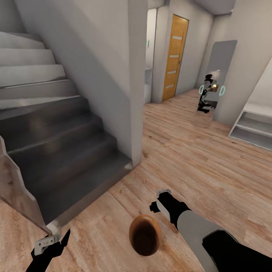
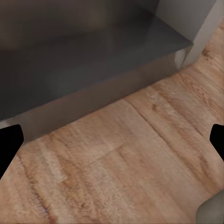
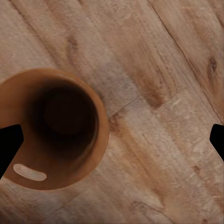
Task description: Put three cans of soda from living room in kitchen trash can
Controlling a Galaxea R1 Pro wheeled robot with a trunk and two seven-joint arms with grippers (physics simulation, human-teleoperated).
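Count: one tash can (image 1: 145, 235), two grippers, one staircase (image 1: 56, 151), one orange door (image 1: 175, 56), one tall mirror (image 1: 214, 81), one white shelf unit (image 1: 252, 126). The tash can is a round copper-brown bin with a dark inside, seen low in the head view between the two arms, over the wood plank floor (image 1: 196, 158); whether it rests on the floor or is carried cannot be told. Its mouth faces up toward the camera, long axis roughly vertical, tilted a little; the inside looks empty. In the right wrist view the tash can (image 3: 53, 128) sits beside one fingertip, its rim near or touching that dark tip (image 3: 8, 147); contact not certain. Right gripper (image 1: 160, 200): fingers spread wide, tips at opposite edges of the wrist picture, nothing between them but floor and part of the bin rim. Left gripper (image 1: 51, 243): fingers likewise wide apart, holding nothing, above floor (image 2: 116, 172) just beside the lowest dark step (image 2: 93, 60). Edges: the bottom stair edge and a white wall corner (image 1: 136, 113) bound the left side. Open floor runs ahead and right toward the door, mirror and shelf unit.
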